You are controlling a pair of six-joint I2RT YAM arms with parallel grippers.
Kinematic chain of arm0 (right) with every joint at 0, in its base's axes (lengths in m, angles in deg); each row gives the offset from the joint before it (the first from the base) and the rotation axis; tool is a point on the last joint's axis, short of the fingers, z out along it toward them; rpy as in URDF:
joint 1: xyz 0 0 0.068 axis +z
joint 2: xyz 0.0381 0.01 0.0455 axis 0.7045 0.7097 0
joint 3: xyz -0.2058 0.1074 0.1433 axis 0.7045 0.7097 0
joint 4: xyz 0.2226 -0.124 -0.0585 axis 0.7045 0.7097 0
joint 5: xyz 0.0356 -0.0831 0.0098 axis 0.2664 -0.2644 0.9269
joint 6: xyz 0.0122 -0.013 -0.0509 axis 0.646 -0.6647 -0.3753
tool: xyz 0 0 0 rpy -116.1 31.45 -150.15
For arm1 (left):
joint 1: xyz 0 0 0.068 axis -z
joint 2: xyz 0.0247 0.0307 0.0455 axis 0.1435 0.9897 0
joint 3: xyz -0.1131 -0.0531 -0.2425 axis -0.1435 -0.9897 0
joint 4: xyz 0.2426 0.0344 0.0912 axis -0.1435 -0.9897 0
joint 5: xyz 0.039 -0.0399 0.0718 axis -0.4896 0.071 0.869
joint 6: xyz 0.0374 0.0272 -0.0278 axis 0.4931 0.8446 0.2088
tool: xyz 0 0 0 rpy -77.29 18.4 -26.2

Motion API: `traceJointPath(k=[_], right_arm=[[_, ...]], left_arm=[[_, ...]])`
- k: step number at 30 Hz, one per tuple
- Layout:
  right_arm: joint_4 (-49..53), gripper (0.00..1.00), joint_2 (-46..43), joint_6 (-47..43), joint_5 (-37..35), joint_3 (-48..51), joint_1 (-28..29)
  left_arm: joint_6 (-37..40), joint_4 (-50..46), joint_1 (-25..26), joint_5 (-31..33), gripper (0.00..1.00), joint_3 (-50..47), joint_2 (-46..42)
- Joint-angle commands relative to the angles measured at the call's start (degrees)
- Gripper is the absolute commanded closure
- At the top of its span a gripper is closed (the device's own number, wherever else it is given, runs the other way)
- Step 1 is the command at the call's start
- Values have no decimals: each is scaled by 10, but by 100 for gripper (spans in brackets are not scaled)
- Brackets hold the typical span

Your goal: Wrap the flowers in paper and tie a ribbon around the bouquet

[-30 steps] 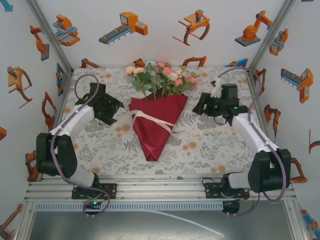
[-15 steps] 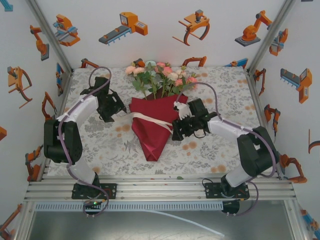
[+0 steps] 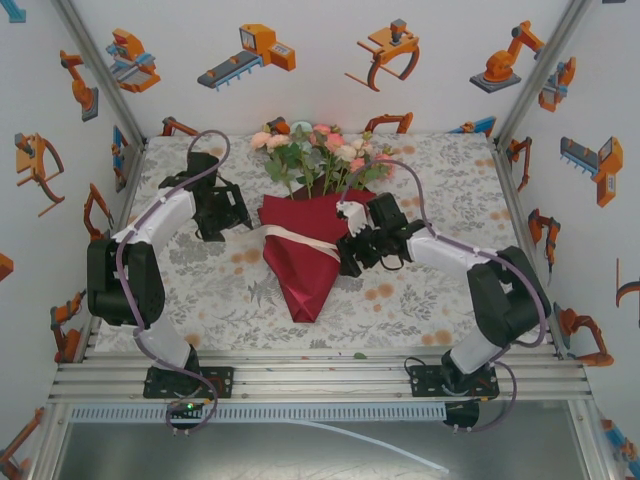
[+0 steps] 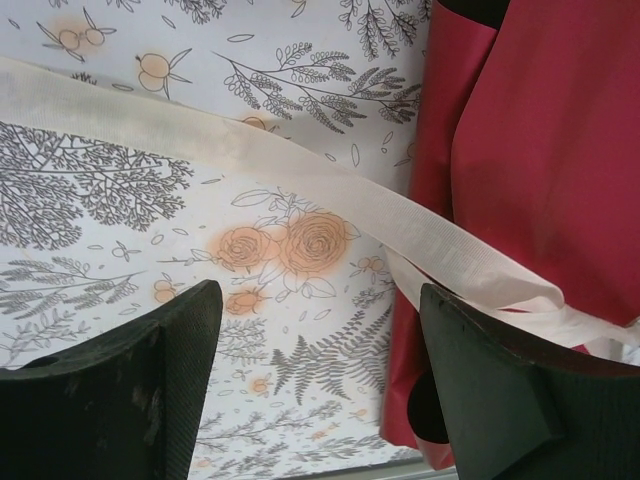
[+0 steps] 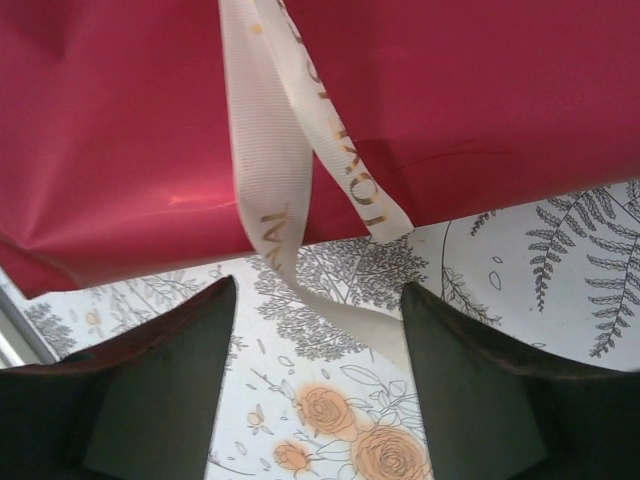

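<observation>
The dark red paper cone (image 3: 305, 268) holding the pink, peach and cream roses (image 3: 322, 150) is lying in the middle of the leaf-printed bench (image 3: 430, 300), blooms toward the back wall, tip toward the arms. A cream-white satin ribbon (image 3: 300, 240) crosses the cone. Left fingers (image 4: 150, 380) sit just off its left edge, spread apart, with one ribbon tail running across ahead of them. Right fingers (image 5: 490, 370) are at the right edge, also apart, with two tails dangling between them, not pinched I think.
</observation>
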Motion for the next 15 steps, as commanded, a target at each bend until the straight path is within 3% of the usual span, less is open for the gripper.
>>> traceJointPath(k=[1,4,6,10,15], right_arm=[[-6,50,16,-25,-6,-23,3],[2,77,2,-34,-9,-22,2],[6,90,-9,-37,-16,-19,0],[13,100,-14,-42,-4,-15,-8],[31,100,-8,-42,5,-32,-12]], left_arm=[[88,9,-2,4,27,21,-15],[201,8,5,-7,28,24,-17],[280,1,21,29,27,22,-26],[439,-17,43,47,23,7,-30],[561,51,51,-18,20,-40,-30]])
